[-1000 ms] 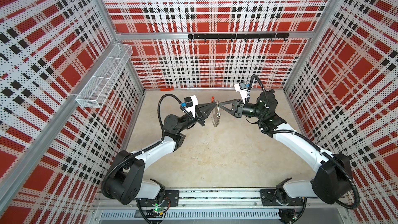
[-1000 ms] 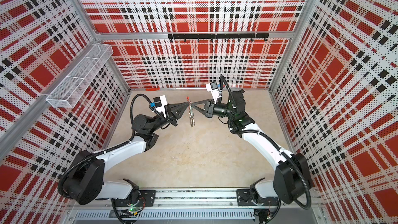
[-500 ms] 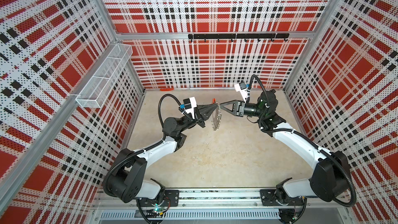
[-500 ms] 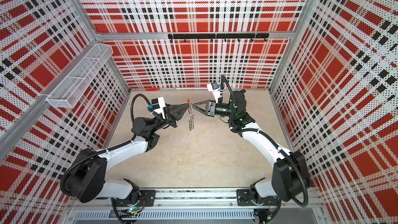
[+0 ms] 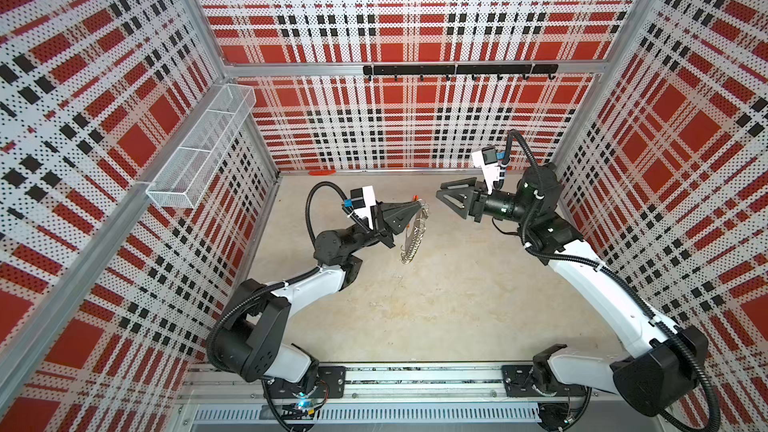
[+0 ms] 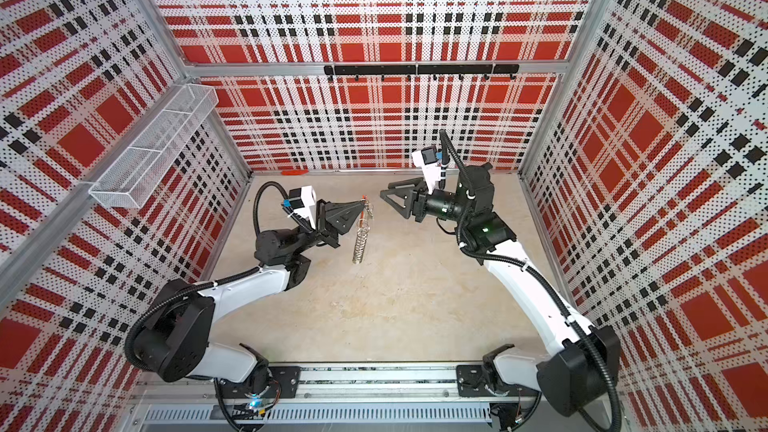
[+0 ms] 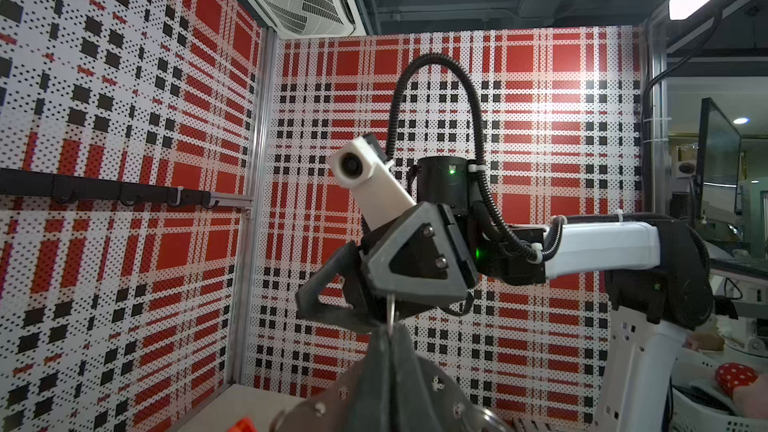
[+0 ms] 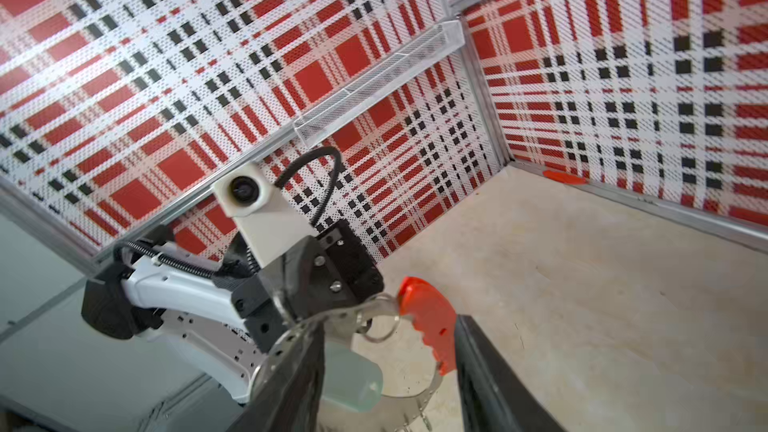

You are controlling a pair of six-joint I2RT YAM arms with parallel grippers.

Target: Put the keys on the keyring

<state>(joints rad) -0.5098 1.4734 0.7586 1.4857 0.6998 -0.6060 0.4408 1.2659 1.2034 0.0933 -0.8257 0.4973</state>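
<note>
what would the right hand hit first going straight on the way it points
Probably the top of the keyring, pinched in the left hand; the right hand points at it, though depth is unclear.

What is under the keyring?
Bare table; the keyring hangs above it from the left gripper. In the right wrist view a teal tag hangs by the hoop, half covered by a finger; the key is hidden.

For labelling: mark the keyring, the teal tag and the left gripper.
keyring (image 8: 428,317): right wrist view, red plastic section.
teal tag (image 8: 355,380): right wrist view, flat face.
left gripper (image 5: 416,204): a top view, between its fingertips.
</note>
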